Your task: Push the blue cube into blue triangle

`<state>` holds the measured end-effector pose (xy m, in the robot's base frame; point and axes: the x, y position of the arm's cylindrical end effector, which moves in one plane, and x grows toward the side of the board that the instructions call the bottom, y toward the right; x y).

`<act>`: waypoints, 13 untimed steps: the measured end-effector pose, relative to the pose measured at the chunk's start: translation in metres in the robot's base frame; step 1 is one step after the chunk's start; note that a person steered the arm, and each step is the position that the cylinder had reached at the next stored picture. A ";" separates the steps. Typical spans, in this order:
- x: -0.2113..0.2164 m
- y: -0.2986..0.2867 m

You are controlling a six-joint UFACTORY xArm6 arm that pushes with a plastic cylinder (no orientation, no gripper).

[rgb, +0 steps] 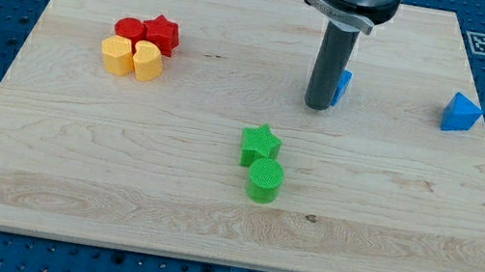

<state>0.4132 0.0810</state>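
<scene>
The blue cube (343, 86) sits right of the board's middle, mostly hidden behind my dark rod; only its right edge shows. My tip (317, 106) rests on the board at the cube's left side, touching or nearly touching it. The blue triangle (461, 113) lies near the board's right edge, well to the right of the cube and about level with it.
A red round block (129, 29), a red star (161, 33), a yellow hexagon (117, 54) and a yellow heart-like block (147, 60) cluster at the upper left. A green star (260, 144) and green cylinder (265, 179) sit below centre. The wooden board (70, 177) lies on a blue pegboard.
</scene>
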 end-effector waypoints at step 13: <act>-0.047 0.003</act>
<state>0.3664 0.0838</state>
